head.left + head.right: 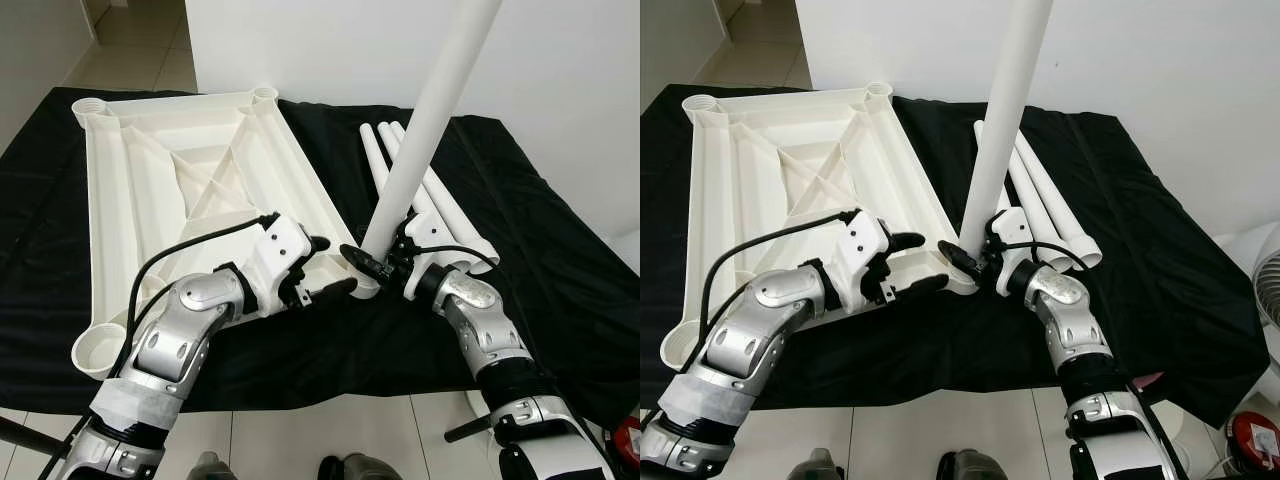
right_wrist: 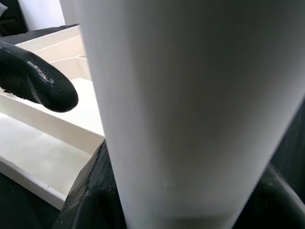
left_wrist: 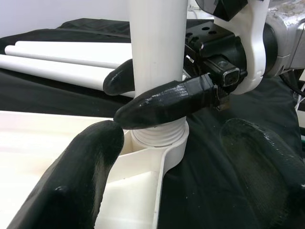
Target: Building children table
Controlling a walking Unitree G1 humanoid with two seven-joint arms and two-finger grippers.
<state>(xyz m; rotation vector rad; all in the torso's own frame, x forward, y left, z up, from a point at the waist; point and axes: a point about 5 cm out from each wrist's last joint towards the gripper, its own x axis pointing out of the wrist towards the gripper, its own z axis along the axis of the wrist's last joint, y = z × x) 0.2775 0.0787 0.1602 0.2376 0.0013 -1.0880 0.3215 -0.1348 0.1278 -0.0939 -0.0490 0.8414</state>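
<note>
A white table top [image 1: 190,190] lies upside down on a black cloth, with round sockets at its corners. One white leg [image 1: 425,130] stands upright with its threaded foot [image 3: 157,136] in the near right corner socket. My right gripper [image 1: 372,258] is shut on this leg just above the socket; its fingers [image 3: 164,105] clasp the tube. My left gripper [image 1: 328,268] is open, with its fingers over the table top's near edge, right beside that socket. Three more white legs [image 1: 430,200] lie side by side on the cloth to the right.
The black cloth [image 1: 560,270] covers a low surface, with a white wall behind. Tiled floor [image 1: 330,440] lies at the near edge. A white fan [image 1: 1260,270] and a red object [image 1: 1255,435] stand at the far right on the floor.
</note>
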